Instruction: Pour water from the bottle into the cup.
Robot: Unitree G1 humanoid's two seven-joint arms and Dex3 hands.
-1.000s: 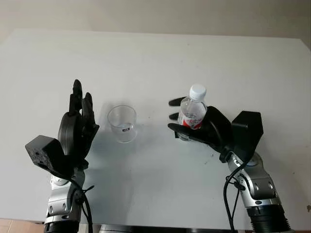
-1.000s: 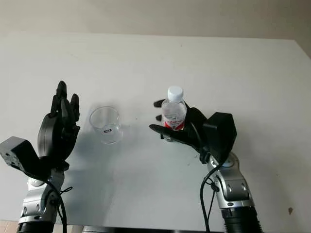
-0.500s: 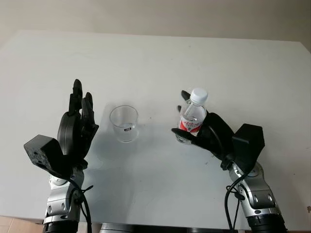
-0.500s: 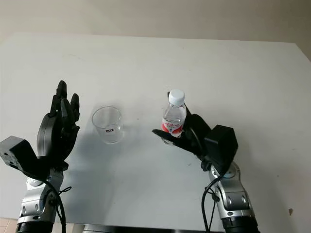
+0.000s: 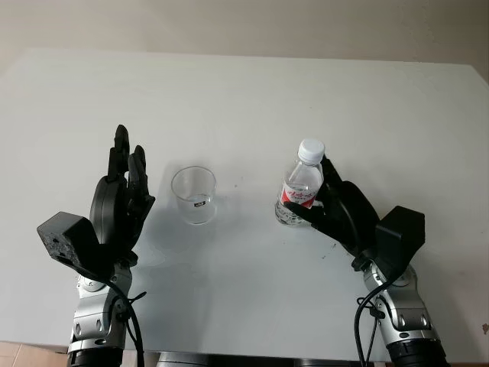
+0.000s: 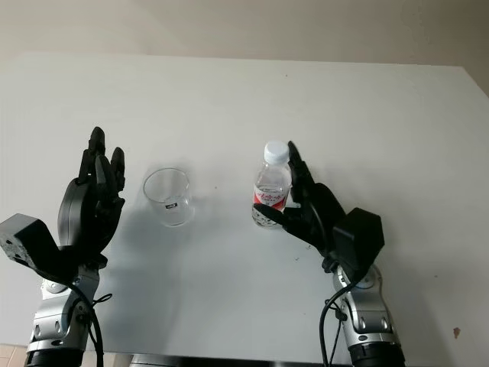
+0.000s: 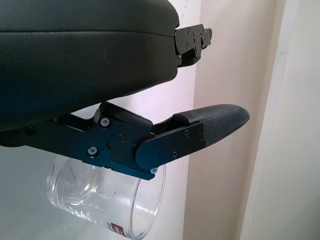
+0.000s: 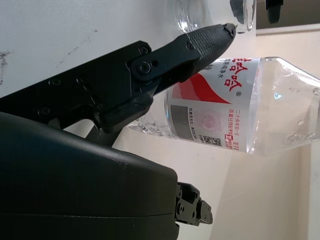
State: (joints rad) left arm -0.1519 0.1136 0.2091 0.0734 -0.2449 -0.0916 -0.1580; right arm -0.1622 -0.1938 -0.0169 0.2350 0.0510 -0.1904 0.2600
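Since my right robot hand (image 5: 340, 214) has released the bottle (image 5: 299, 186), it stands upright, cup (image 5: 194, 195) unfilled; left robot hand (image 5: 122, 202) open

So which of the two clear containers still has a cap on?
The clear plastic bottle with the red label and white cap, beside the right hand; the clear plastic cup is open-topped.

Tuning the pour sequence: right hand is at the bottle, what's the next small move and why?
Probably close the right hand firmly around the bottle. Its fingers lie against the label, but the bottle stands upright on the table with its white cap on, apart from the cup. Left hand is open beside the cup.
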